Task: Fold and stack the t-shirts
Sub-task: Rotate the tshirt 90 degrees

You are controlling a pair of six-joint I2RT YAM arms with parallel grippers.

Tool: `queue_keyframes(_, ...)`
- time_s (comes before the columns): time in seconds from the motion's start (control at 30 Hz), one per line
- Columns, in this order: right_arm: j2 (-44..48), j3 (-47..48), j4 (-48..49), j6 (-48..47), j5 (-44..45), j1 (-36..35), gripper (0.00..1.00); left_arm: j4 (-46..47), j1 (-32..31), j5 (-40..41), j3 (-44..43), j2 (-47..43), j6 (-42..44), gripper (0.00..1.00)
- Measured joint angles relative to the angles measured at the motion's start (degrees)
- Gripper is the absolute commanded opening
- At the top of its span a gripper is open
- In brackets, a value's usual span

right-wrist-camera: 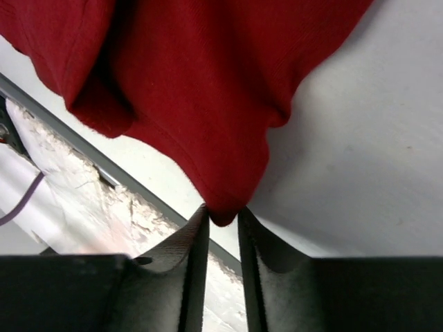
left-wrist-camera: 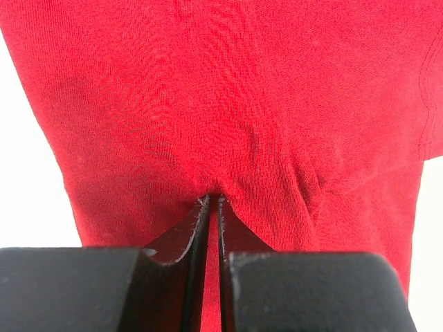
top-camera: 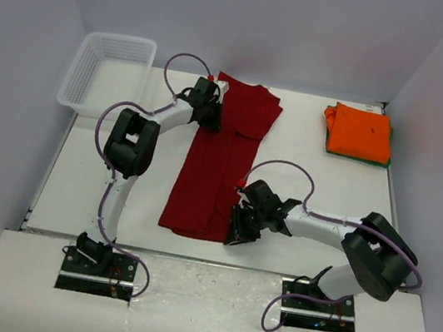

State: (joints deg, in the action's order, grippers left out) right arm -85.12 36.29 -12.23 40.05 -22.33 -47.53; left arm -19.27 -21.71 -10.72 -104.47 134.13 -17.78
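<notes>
The dark red t-shirt [top-camera: 212, 173] lies lengthwise on the white table, partly folded, with its upper part bunched near the back. My left gripper [top-camera: 209, 115] is at the shirt's upper left. In the left wrist view the jaws [left-wrist-camera: 214, 199] are closed on a pinch of the red cloth [left-wrist-camera: 221, 90]. My right gripper [top-camera: 238, 229] is at the shirt's near right corner. In the right wrist view it [right-wrist-camera: 223, 213] pinches the tip of that corner [right-wrist-camera: 201, 83], raised a little off the table. The orange t-shirt [top-camera: 360, 131] lies folded at the back right on a green one [top-camera: 364, 160] showing only an edge.
A white mesh basket [top-camera: 124, 38] stands at the back left corner. The table's near edge with its metal strip [right-wrist-camera: 104, 173] runs close under my right gripper. Grey walls enclose the table on three sides.
</notes>
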Motion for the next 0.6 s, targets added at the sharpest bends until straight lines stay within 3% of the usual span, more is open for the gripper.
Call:
queue_keyframes(0.2,1.16,-1.03,0.35,1.64,0.31,-1.68,0.0,0.9,0.81,-0.74,0.0,0.24,-0.2,0.09)
queue_keyframes(0.6,6.67,-3.69,-0.74,3.17,3.63,-1.88,0.0,4.31,1.79,-2.69,2.03,0.09,-1.09,0.07)
